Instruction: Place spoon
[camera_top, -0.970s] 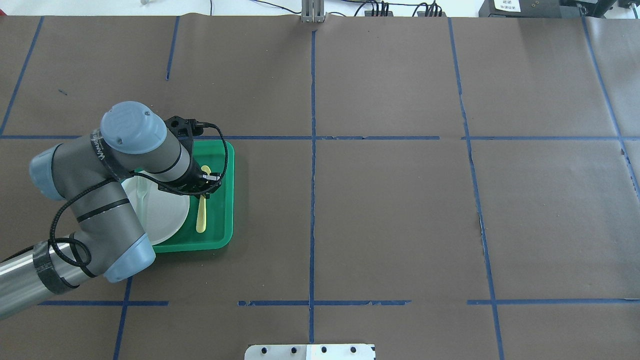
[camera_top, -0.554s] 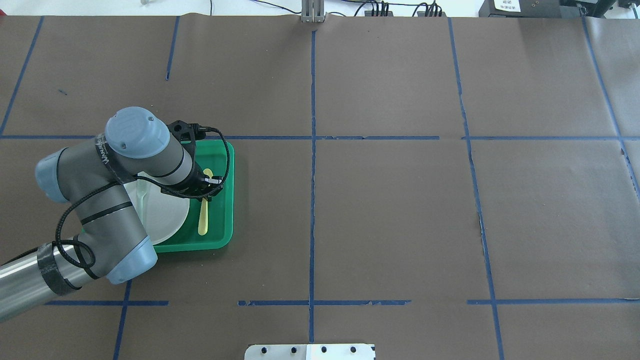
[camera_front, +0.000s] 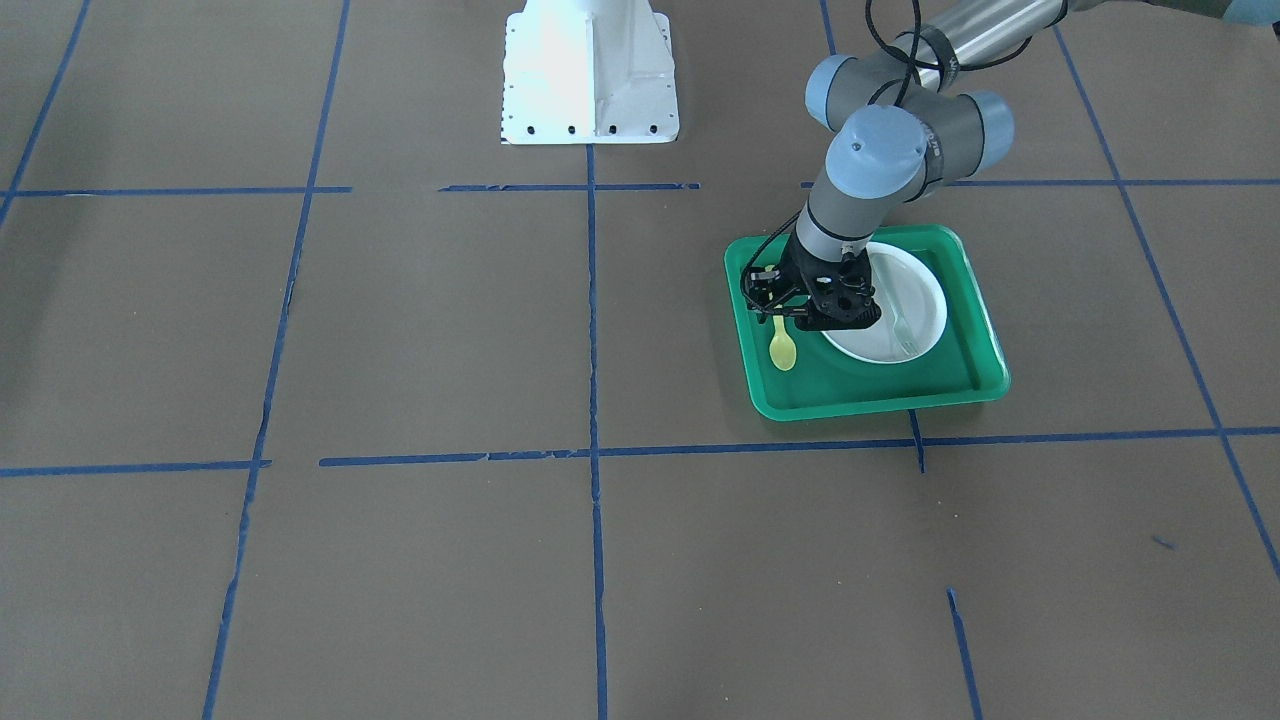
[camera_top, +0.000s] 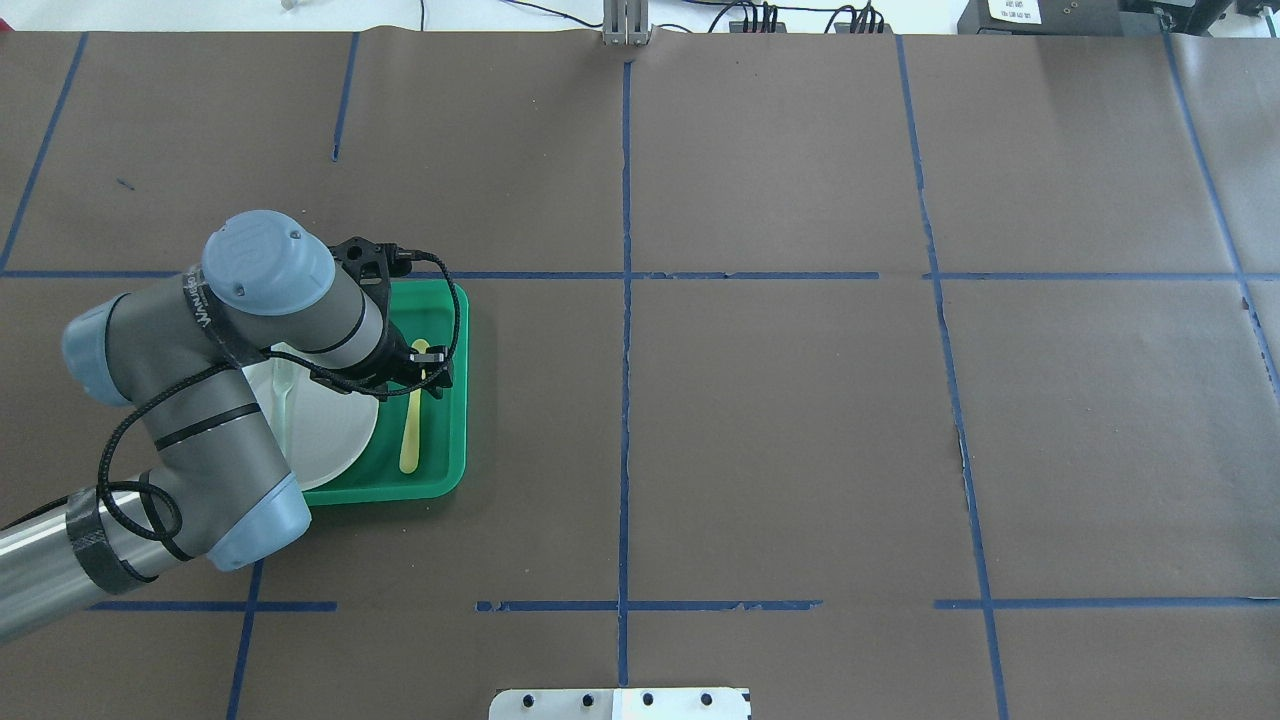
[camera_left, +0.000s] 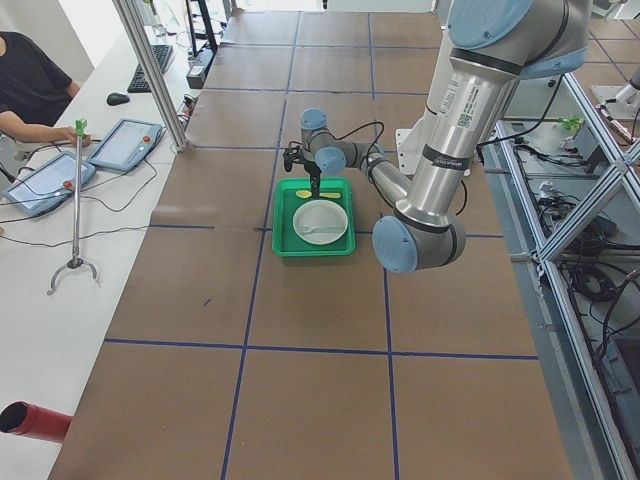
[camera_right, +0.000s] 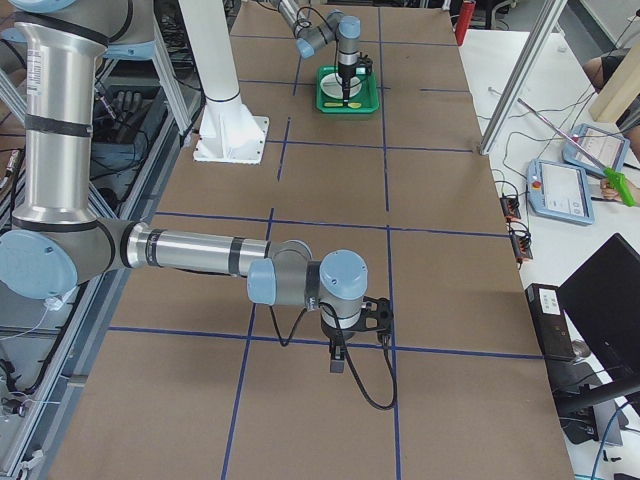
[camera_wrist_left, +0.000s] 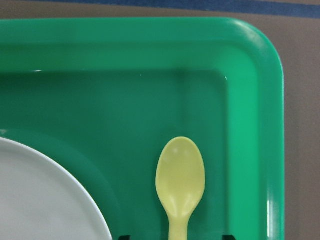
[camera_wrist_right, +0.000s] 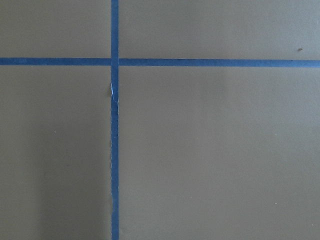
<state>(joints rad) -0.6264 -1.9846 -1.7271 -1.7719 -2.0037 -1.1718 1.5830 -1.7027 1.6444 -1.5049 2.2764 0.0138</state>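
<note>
The yellow spoon (camera_top: 410, 440) lies flat in the green tray (camera_top: 457, 400), to the right of the white plate (camera_top: 330, 430). My left gripper (camera_top: 422, 380) hangs low over the spoon's handle just behind the bowl. In the left wrist view the spoon's bowl (camera_wrist_left: 180, 175) lies on the tray floor (camera_wrist_left: 100, 115), and the two fingertips show at the bottom edge, wide apart on either side of the handle, so the gripper is open. From the front, the spoon bowl (camera_front: 783, 352) sticks out below the gripper (camera_front: 782, 320). My right gripper (camera_right: 338, 362) shows only in the exterior right view; I cannot tell its state.
A pale grey-green fork (camera_top: 285, 390) lies on the plate's left side, also seen from the front (camera_front: 903, 335). Brown paper with blue tape lines covers the table. The white robot base plate (camera_front: 590, 70) stands at the table's near edge. The right wrist view shows only bare paper.
My left gripper and the spoon have shifted slightly right and toward me in the tray. The gripper's fingers now stand wider apart.
</note>
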